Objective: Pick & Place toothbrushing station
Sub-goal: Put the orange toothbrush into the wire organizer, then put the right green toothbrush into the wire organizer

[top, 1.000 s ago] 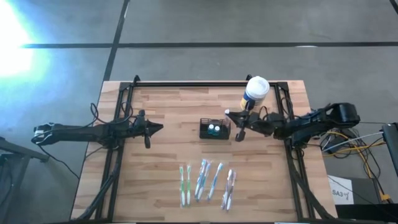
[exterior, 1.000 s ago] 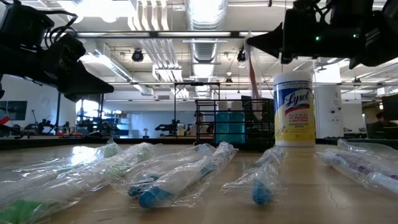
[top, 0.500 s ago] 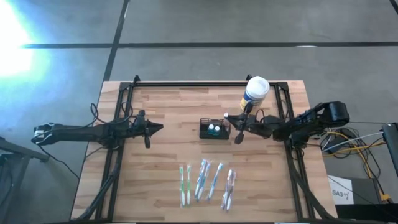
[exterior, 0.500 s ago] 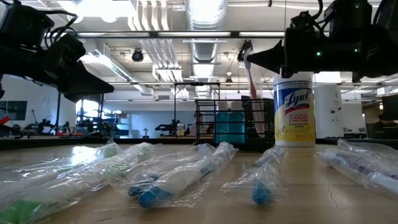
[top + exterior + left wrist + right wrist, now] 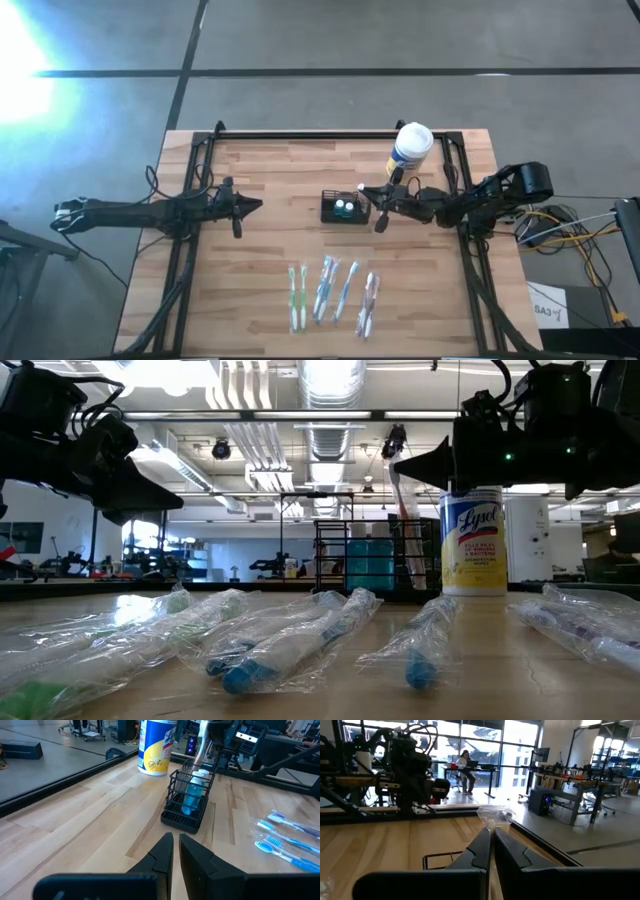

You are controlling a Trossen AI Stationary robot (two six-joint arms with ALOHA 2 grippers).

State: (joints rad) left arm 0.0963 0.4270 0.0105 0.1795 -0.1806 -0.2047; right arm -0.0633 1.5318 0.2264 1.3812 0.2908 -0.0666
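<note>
Near the middle of the table [image 5: 270,170], the caddy [image 5: 345,208] stands upright with 2 white-capped items in its compartments. Just beside it, on the side toward the canister [image 5: 411,150], the right gripper [image 5: 377,205] hangs above the tabletop with its fingers closed on a wrapped toothbrush [image 5: 403,500]. In the low view the brush hangs nearly upright, tilted slightly, in front of the caddy's far wires; the left wrist view shows it at the caddy's edge, though whether it touches the mesh cannot be told. The right wrist view shows clear wrap [image 5: 494,815] pinched at the fingertips, with the caddy's rim below. The left gripper [image 5: 240,208] waits well apart, on the caddy's other side, fingers nearly together and holding nothing. 4 packs of wrapped toothbrushes [image 5: 333,293] lie in a row on the near part of the table.
</note>
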